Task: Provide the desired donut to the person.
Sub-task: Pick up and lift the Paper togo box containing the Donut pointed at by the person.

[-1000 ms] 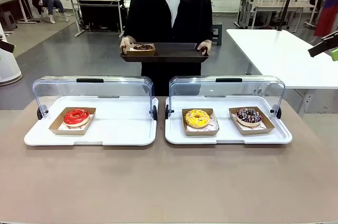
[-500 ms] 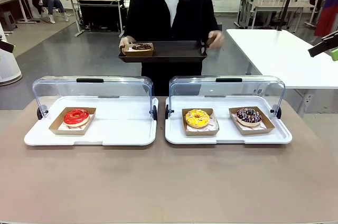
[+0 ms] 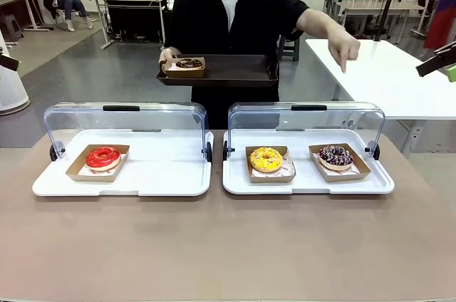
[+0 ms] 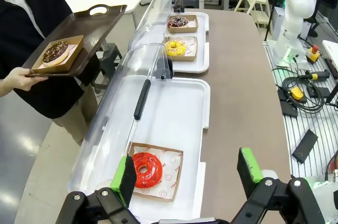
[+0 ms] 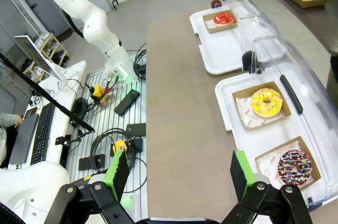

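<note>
Person's arm [image 3: 324,24] now off tray [image 3: 235,68], pointing; wrist views: left hand [image 4: 187,170], right hand [image 5: 179,171] apart.

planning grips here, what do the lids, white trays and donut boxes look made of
Lids: clear glossy plastic, likely; the floor shows through, with glare. White trays: smooth moulded plastic, probably; rounded rims, soft sheen. Donut boxes: matte brown cardboard, with folded walls.

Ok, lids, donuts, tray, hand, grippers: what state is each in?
Left lid: open.
Right lid: open.
Red donut: in carton, untouched.
Yellow donut: in carton, untouched.
Sprinkled donut: in carton, untouched.
Dark tray: held one-handed, carrying a chocolate donut.
Pointing hand: finger aimed down.
Left gripper: open, empty.
Right gripper: open, empty.
</note>
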Robot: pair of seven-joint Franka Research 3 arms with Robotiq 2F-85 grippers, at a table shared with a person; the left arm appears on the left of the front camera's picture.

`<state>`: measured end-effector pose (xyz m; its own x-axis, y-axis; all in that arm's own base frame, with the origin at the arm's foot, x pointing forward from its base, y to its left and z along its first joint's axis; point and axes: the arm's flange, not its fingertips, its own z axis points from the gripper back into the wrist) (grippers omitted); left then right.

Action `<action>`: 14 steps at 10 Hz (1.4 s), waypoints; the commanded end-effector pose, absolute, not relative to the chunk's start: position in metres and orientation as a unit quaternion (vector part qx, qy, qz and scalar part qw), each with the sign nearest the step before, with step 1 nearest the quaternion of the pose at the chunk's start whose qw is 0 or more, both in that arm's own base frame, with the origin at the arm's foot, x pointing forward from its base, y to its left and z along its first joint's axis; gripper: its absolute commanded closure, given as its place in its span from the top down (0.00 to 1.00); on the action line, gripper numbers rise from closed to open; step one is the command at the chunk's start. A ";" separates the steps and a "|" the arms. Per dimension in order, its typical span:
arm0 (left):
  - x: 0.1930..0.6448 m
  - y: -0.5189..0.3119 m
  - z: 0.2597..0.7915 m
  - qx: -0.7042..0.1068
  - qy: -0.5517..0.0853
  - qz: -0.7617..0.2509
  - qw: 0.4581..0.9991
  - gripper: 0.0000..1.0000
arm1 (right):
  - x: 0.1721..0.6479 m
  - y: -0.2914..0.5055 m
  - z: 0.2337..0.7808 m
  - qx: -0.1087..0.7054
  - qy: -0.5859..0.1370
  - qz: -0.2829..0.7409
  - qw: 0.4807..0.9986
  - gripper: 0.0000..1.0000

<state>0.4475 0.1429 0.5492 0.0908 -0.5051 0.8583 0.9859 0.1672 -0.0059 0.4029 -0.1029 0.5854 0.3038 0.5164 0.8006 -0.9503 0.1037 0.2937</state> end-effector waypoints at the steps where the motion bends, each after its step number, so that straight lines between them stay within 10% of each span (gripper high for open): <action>1: 0.447 0.144 0.550 -0.319 -0.378 -0.560 0.665 1.00 | 0.403 -0.102 0.586 0.415 -0.268 0.531 0.688 1.00; 14: 0.447 0.144 0.550 -0.319 -0.378 -0.560 0.665 1.00 | 0.403 -0.102 0.586 0.415 -0.268 0.531 0.688 1.00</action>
